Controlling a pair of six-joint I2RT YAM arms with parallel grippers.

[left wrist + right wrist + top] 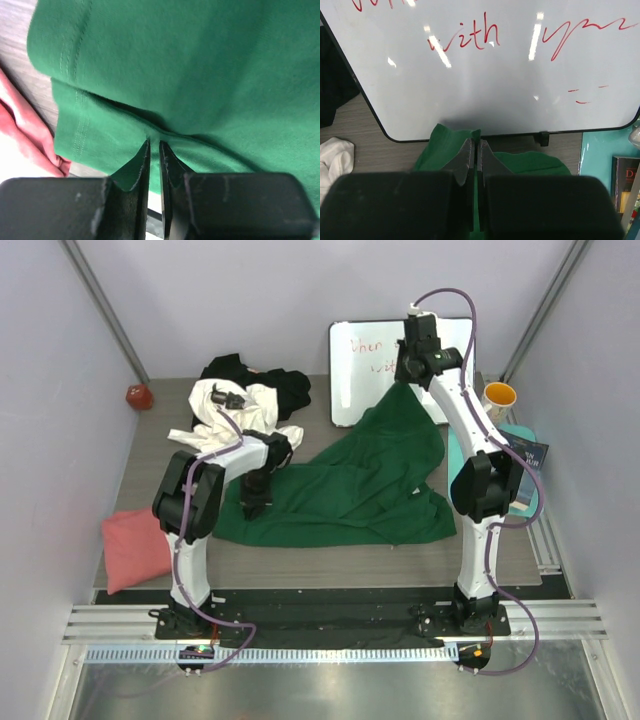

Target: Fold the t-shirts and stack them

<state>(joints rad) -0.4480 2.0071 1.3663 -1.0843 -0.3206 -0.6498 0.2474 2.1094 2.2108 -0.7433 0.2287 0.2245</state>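
Observation:
The dark green t-shirt (350, 490) lies spread over the middle of the table. My right gripper (405, 375) is shut on one of its corners (445, 145) and holds it raised in front of the whiteboard, so the cloth slopes up to the jaws (475, 142). My left gripper (252, 505) is at the shirt's left edge, its tips (154, 142) nearly shut and low over the green cloth (200, 65) near the hem. The white t-shirt (225, 405) and the black t-shirt (285, 385) lie crumpled together at the back left. The salmon pink t-shirt (135, 545) lies folded at the front left.
A whiteboard (365, 360) with red writing leans at the back, behind the right gripper. A red ball (138, 396) sits at the far left. On the right are an orange mug (499, 396), a teal mat (520, 432) and a book (527, 465).

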